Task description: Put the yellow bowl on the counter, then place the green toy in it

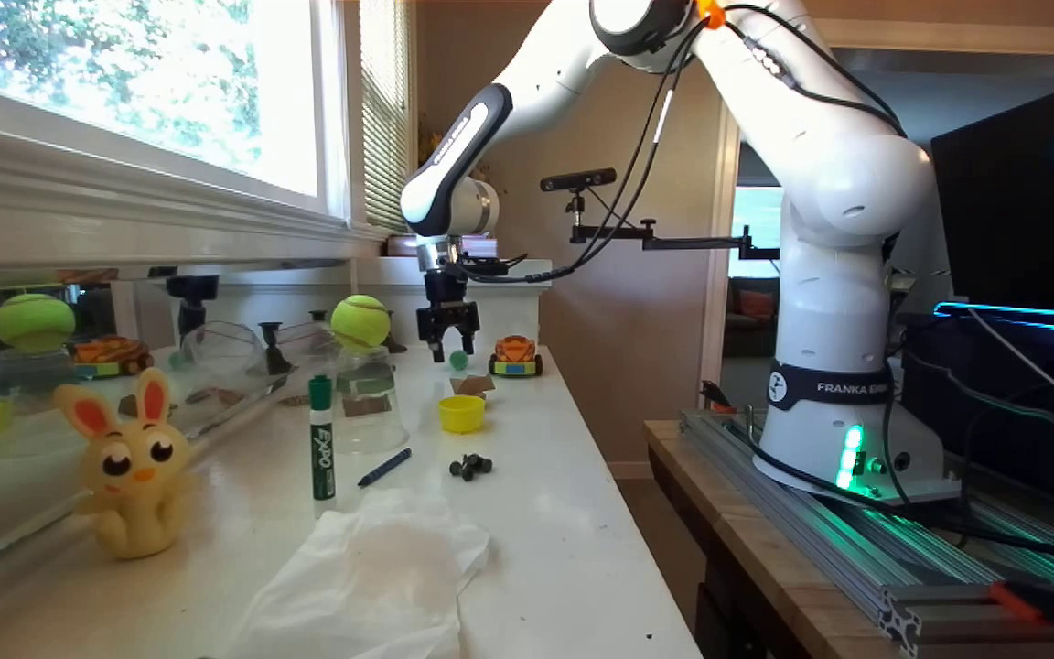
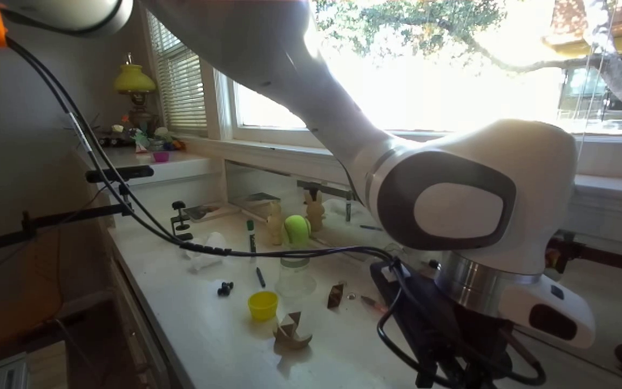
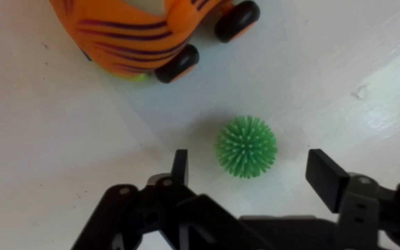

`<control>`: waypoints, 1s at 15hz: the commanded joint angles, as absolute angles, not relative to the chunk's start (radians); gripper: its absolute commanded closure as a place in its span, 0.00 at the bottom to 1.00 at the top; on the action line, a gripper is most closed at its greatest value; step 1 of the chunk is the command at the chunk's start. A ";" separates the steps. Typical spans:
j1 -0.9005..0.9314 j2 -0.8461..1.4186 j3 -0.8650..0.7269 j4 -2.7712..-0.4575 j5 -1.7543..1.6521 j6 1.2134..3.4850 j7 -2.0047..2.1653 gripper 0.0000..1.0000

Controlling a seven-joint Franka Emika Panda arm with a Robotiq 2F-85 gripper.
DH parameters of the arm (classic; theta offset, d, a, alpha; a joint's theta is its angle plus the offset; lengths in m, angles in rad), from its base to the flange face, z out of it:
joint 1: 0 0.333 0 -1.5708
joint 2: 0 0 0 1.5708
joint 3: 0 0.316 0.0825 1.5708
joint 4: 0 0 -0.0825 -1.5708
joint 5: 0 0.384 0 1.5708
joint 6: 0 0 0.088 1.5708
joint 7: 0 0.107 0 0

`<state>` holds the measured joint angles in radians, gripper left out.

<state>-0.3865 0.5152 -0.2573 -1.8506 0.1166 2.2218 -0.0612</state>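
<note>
The round, spiky, rubbery-looking green toy (image 3: 247, 146) lies on the long, flat white bench (image 1: 564, 494), away from the small, round yellow bowl (image 1: 461, 416). The bowl sits open side up, likely so the toy can drop in. The black fingers (image 3: 325, 180) are wide apart and don't touch the toy, probably so it can fit between them.

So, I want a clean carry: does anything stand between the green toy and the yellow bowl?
Yes: a brown angular piece sits beside the yellow bowl, on the side toward the green toy. It looks low, so a lifted carry should probably clear it.
</note>
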 commanded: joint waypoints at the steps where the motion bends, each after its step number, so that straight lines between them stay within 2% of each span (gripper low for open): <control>1: -0.392 0.520 -0.252 -1.838 0.121 2.201 -0.043 0.42; 9: -0.393 0.518 -0.253 -1.840 0.121 2.203 -0.045 0.99; 12: -0.394 0.517 -0.254 -1.841 0.121 2.203 -0.045 1.00; 13: -0.394 0.517 -0.254 -1.840 0.122 2.201 -0.043 0.90; 14: -0.394 0.515 -0.254 -1.841 0.124 2.202 -0.043 0.73; 15: -0.393 0.511 -0.255 -1.842 0.122 2.200 -0.040 0.69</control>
